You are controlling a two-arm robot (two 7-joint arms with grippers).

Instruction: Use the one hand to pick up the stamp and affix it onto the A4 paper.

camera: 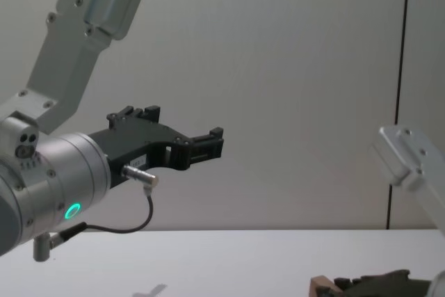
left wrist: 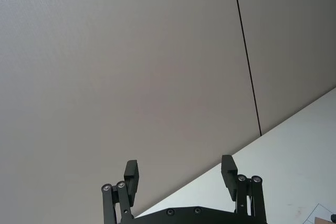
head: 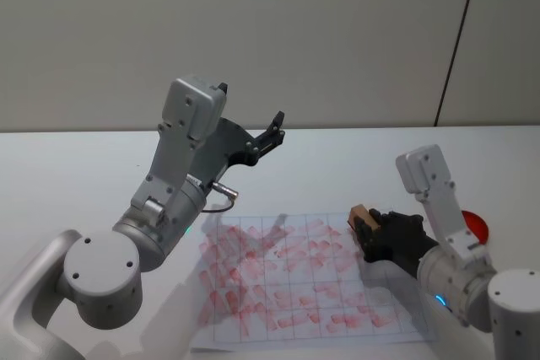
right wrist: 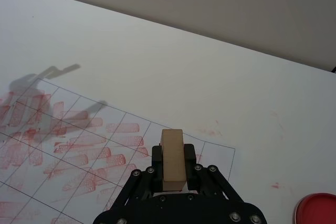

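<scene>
The right gripper (right wrist: 173, 167) sits at the lower centre of the right wrist view with its jaws closed on the stamp (right wrist: 172, 153), a small wooden block. One finger presses on each of its long flat sides. In the head view the stamp is right of centre, over the upper right corner of the paper (head: 295, 292). I cannot tell whether its face touches the sheet.

The block looks stiff, light and hard to damage. Its flat wooden sides should give the fingers a firm, non-slip hold, so gripping it across the middle, as now, seems right. The inked face is best kept off anything but the paper, since it would smear.

The paper is a thin gridded sheet lying flat on the white table (head: 67, 174), and most of its squares already carry red marks. A round red ink pad (right wrist: 316, 209) lies in the lower right corner of the right wrist view, uncovered, with only red ink showing.

The left gripper (head: 272, 128) is raised at the upper centre of the head view. Its jaws are spread wide and empty.
</scene>
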